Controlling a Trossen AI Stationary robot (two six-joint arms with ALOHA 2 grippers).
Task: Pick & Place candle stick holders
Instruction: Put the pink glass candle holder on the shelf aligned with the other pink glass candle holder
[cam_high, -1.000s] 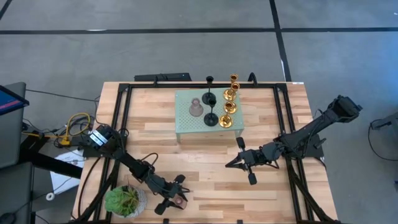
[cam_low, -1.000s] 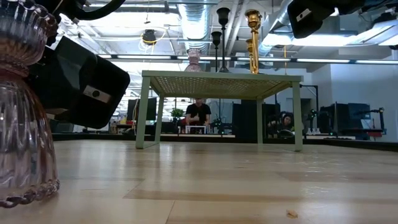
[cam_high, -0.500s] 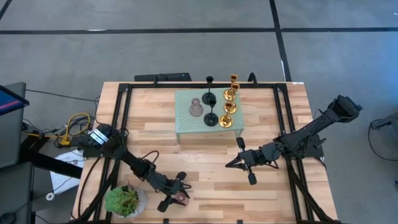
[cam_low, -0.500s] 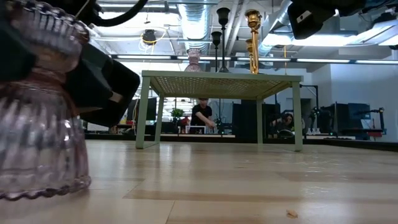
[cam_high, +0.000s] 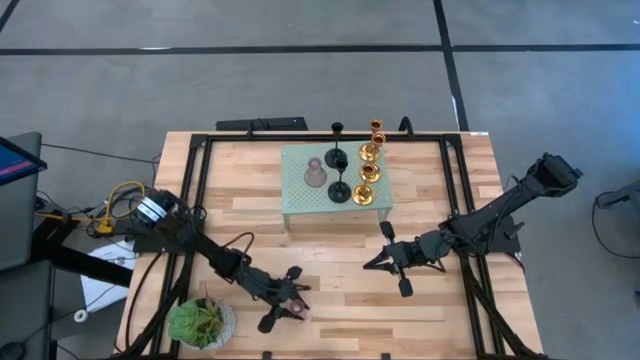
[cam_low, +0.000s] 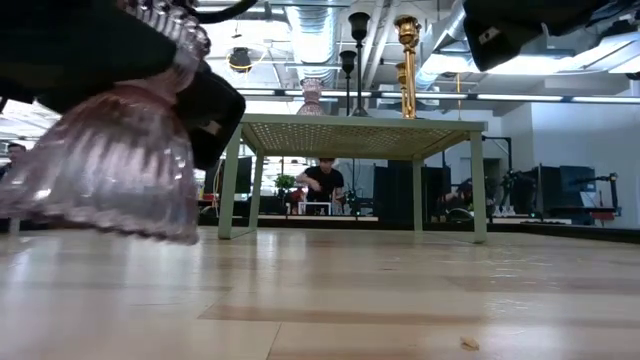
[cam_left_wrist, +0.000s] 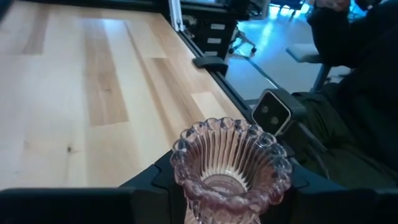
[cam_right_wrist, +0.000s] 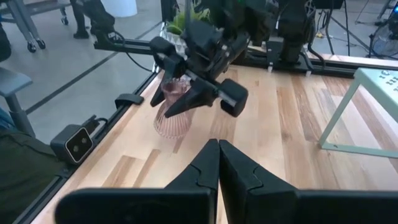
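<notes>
The left gripper (cam_high: 285, 300) holds the pink glass candle stick holder (cam_right_wrist: 175, 112) by its neck, tilted and lifted just off the table (cam_high: 440, 300) near the front edge. The green platform (cam_high: 300, 205) with the other holders lies well apart, toward the table's far side. The right gripper (cam_high: 385, 257), fingers pressed together and empty, waits nearer to it.

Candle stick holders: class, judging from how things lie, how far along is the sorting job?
Done so far: five holders stand on the pale green platform: one pink, two black, two gold. In hand: the left gripper grips a ribbed pink glass holder, tilted and lifted off the wooden table. Left: setting it down. The right gripper waits shut, empty.
</notes>
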